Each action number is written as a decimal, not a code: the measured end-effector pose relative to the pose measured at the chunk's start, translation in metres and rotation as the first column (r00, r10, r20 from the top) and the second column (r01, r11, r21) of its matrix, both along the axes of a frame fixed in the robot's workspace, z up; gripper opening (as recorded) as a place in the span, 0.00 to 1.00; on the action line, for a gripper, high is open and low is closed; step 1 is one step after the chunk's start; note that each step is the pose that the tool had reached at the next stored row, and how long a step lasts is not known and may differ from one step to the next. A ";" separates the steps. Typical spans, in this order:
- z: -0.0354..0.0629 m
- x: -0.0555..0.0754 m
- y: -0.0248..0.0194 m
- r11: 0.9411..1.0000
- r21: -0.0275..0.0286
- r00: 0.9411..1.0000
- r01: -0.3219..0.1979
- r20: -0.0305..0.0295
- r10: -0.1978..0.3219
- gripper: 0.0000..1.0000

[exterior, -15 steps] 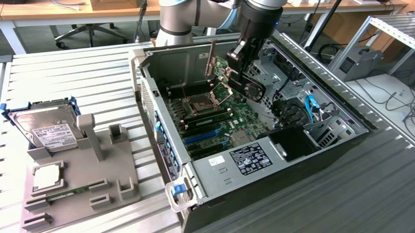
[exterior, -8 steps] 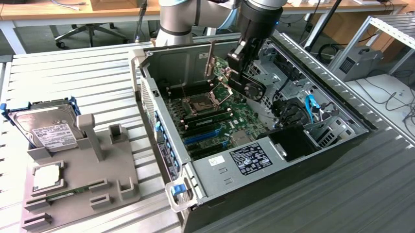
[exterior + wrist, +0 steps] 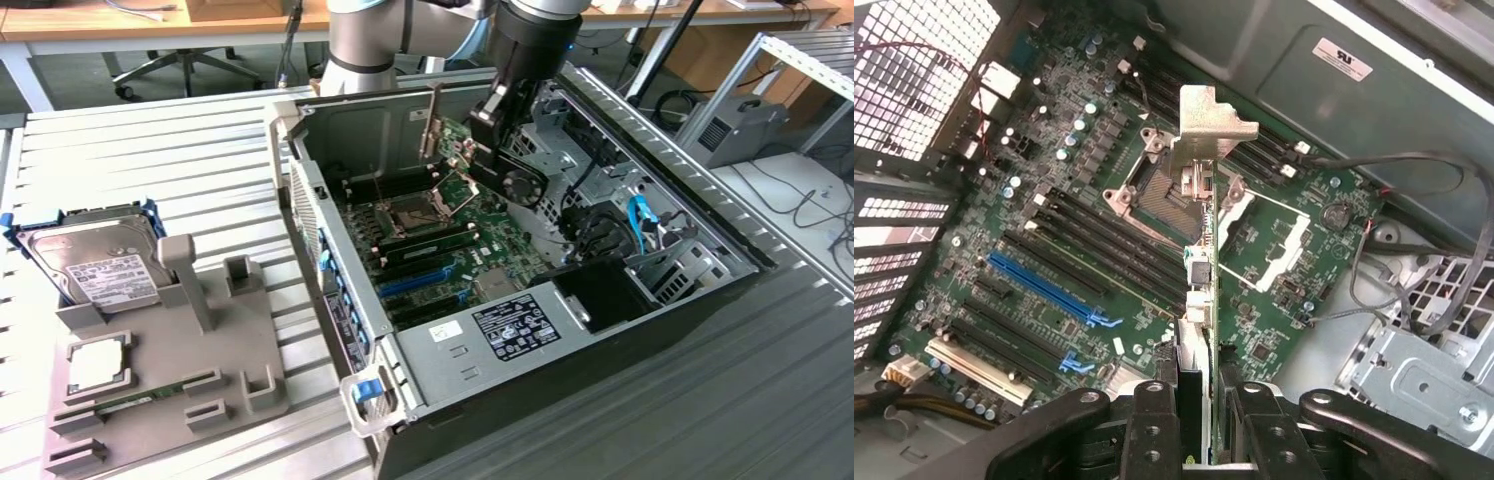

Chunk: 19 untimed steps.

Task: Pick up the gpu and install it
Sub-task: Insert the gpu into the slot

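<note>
Currently gpu (image 3: 1199, 272) edge-on in gripper (image 3: 1202, 405), thin, green w/ silver metal end

1. A robotics lab, seen through my remote feed: the robot arm (image 3: 363, 40) I steer rises at twelve o'clock in the exterior view, beyond a slatted aluminium table (image 3: 134, 150).
2. An open computer case (image 3: 601, 400) lies on its side at the centre, its motherboard (image 3: 1054, 230) bare.
3. At eight o'clock, a grey fixture (image 3: 160, 400) racks loose parts, a hard drive (image 3: 94, 265) among them.
4. Wooden desks (image 3: 134, 20) and an office chair (image 3: 174, 68) line the back at eleven o'clock.
5. At two to three o'clock: an aluminium frame (image 3: 807, 45), a grey box (image 3: 741, 125), loose cables (image 3: 814, 205) lying on a pale surface.
</note>
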<state>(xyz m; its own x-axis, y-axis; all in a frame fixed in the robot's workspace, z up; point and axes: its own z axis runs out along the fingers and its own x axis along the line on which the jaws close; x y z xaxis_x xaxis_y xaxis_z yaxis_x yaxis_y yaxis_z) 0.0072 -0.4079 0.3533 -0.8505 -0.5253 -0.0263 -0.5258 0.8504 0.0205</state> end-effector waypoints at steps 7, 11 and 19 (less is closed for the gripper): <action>0.0000 0.000 0.0000 1.000 0.000 1.000 -0.031 0.000 0.031 0.26; 0.0000 0.000 0.0000 0.999 0.000 0.999 -0.046 0.000 0.046 0.26; 0.0000 0.000 0.0000 0.997 0.000 0.997 -0.082 0.000 0.082 0.26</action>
